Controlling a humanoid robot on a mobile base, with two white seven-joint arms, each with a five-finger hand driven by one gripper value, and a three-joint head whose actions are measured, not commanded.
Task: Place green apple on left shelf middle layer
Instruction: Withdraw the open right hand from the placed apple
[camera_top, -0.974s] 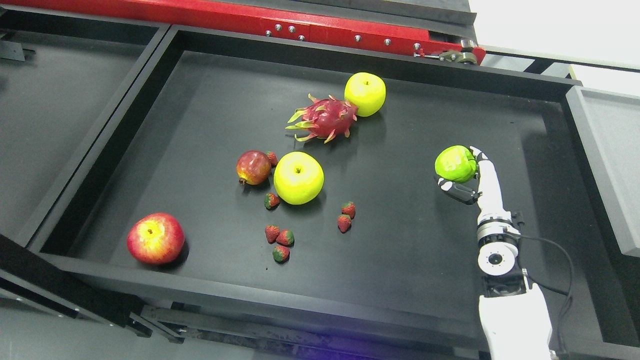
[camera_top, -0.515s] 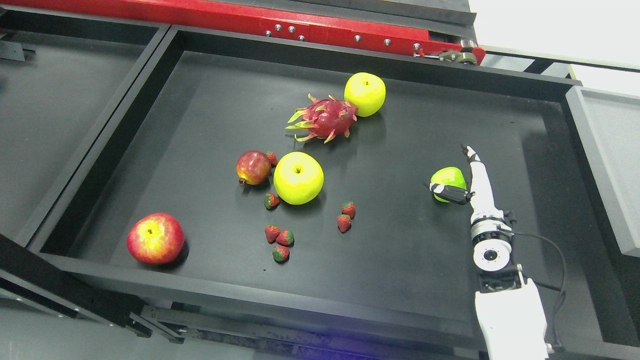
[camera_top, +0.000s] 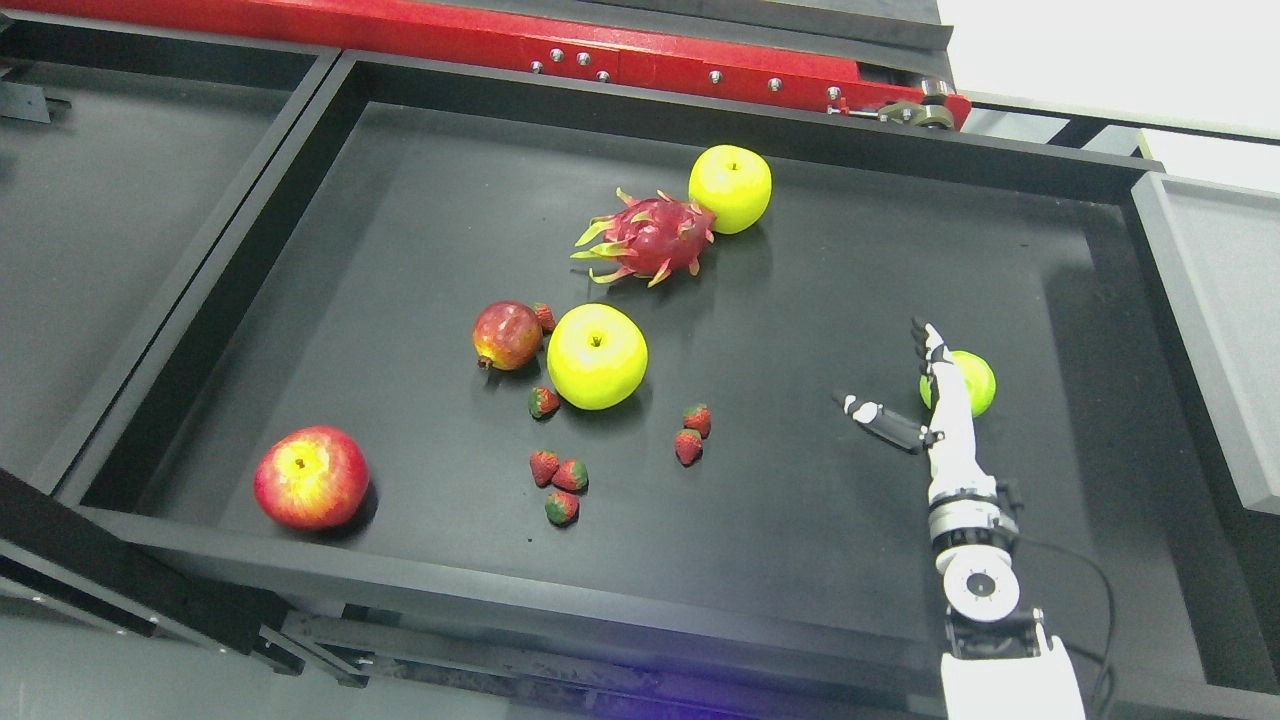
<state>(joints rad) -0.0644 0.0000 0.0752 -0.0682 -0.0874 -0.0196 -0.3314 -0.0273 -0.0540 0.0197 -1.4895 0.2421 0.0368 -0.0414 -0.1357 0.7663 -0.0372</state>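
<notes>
Right hand fingers spread, holding nothing, green apple on black tray just behind it, partly hidden

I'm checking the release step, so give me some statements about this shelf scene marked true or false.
1. The right robot hand has its fingers spread and holds nothing. True.
2. The green apple lies on the black shelf, partly hidden behind the hand. True.
3. The red apple sits at the far right. False: it is near the front left corner.
4. The dragon fruit lies beside the red apple. False: it lies next to the far yellow apple.
</notes>
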